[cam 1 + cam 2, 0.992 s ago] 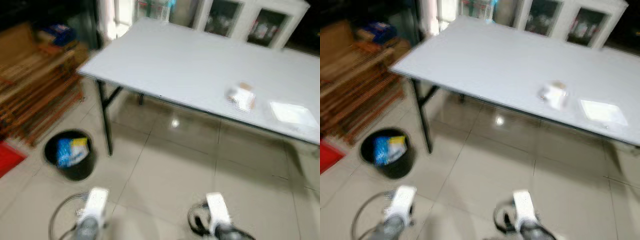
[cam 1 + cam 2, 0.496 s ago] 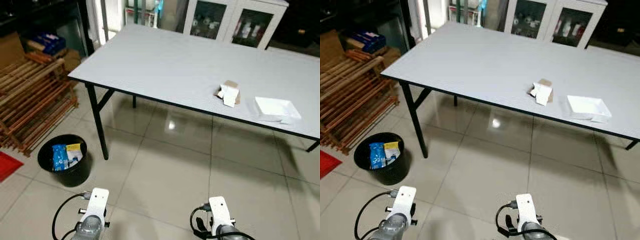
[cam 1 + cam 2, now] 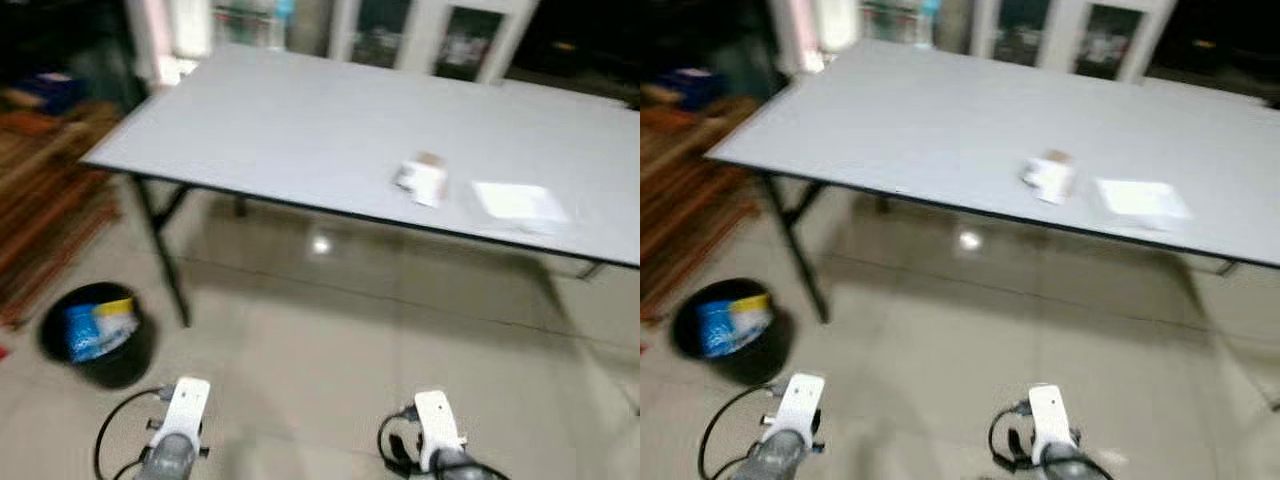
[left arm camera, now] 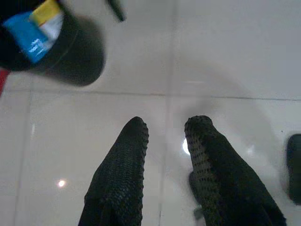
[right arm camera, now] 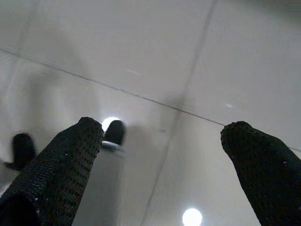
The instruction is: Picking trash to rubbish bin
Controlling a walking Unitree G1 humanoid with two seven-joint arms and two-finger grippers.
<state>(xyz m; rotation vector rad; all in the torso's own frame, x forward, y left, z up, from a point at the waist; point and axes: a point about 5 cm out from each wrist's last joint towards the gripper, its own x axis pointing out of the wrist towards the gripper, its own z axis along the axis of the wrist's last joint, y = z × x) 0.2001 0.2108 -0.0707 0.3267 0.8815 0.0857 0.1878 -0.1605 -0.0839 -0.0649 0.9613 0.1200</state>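
Tiled floor ahead, crumpled paper [image 3: 421, 181] on the grey bench [image 3: 280, 130] beside a white tray [image 3: 518, 202], bin [image 3: 95, 335] lower left; left hand [image 4: 164, 136] slightly parted, right hand [image 5: 162, 136] wide, both empty; paper looks light, soft, I'd pinch its middle.

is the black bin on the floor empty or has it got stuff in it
Not empty. The bin stands upright beside the table leg, holding blue and yellow packaging.

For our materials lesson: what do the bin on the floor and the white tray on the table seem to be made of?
Bin: probably black plastic, with smooth, dull dark walls. White tray: possibly foam or thin plastic, plain matte white with a raised rim, though the blur leaves it uncertain.
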